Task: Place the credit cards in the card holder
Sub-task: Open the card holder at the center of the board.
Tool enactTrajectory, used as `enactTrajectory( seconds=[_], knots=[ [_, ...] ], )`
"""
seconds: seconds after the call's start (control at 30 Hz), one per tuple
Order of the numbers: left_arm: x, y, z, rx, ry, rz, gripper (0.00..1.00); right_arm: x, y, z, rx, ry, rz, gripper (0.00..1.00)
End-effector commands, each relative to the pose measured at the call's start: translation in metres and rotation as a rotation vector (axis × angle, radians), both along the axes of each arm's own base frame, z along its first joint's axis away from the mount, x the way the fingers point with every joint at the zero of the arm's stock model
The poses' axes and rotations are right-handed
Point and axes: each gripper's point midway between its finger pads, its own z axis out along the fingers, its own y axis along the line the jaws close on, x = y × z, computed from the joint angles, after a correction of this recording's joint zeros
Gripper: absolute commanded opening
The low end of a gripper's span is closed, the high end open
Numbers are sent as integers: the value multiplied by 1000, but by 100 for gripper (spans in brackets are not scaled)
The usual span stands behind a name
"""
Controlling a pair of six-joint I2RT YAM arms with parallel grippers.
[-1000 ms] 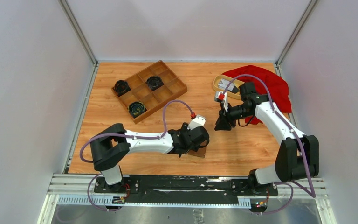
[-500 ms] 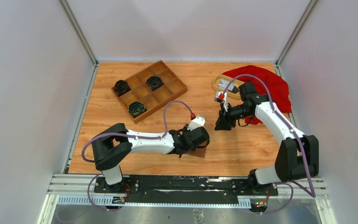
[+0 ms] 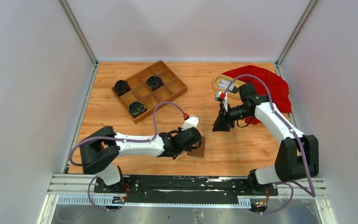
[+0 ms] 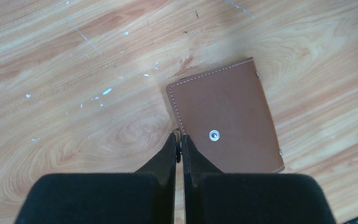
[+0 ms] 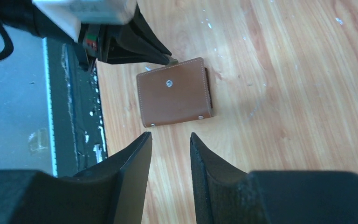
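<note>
Card holder [image 3: 200, 150] lies flat on the table [image 3: 242, 140] near the front edge, folded shut with its round snap button [image 4: 213, 135] facing up. It has to be opened before any card can go in, and that looks like why the left gripper [image 4: 179, 139] sits right at its side edge. The two fingers of that gripper are pressed together, with the tips touching the edge close to the button. It may be pinching the top flap to lift it, but the card holder looks flat, so it is hard to tell if any flap is caught. The right gripper [image 5: 170, 156] hangs in the air a little way off, partly open, with nothing between its fingers. It points down at the card holder and seems to be waiting to help. The credit cards [image 3: 224, 84] look like the pale flat things in the yellow dish [image 3: 215, 87] far back on the right, beside the red cloth [image 3: 270, 81], not yet picked up.
</note>
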Motion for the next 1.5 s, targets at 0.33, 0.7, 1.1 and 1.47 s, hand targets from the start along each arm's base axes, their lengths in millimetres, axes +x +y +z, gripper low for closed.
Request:
enactTrajectory(
  seconds=[0.33,0.7,1.1,1.47],
  knots=[
    [16,-27,103,-605,-13,48,0,-14,40,6,204,380,-39,52],
    [24,-26,104,-639,-6,61,0,12,42,-13,152,457,-182,56],
    [32,50,32,-526,56,221,0,5,38,-23,100,400,-116,54],
    [14,104,-25,-360,77,271,0,-1,49,-56,-34,417,-87,52]
  ],
)
